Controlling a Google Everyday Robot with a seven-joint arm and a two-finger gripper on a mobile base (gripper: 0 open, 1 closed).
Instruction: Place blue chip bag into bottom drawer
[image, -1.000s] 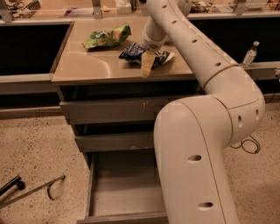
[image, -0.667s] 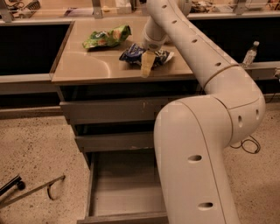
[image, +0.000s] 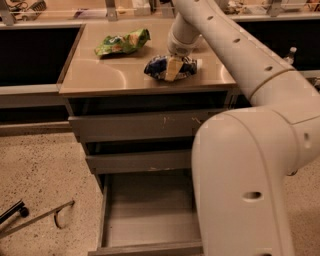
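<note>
We saw the gripper (image: 172, 68) down on the blue chip bag (image: 155, 67) atop the cabinet (image: 110, 79). We could not tell its grip. The bottom drawer (image: 150, 220) stood open.

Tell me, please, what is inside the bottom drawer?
The bottom drawer shows a bare grey floor; its right part is covered by the robot's arm. The claw is at the blue chip bag atop the cabinet.

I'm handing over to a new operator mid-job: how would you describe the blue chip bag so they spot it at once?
Find the drawer cabinet in the middle with the tan top. The blue chip bag lies near that top's front edge, directly under the arm's tool. It is dark blue with white patches, unlike the green and yellow bag behind it to the left.
</note>
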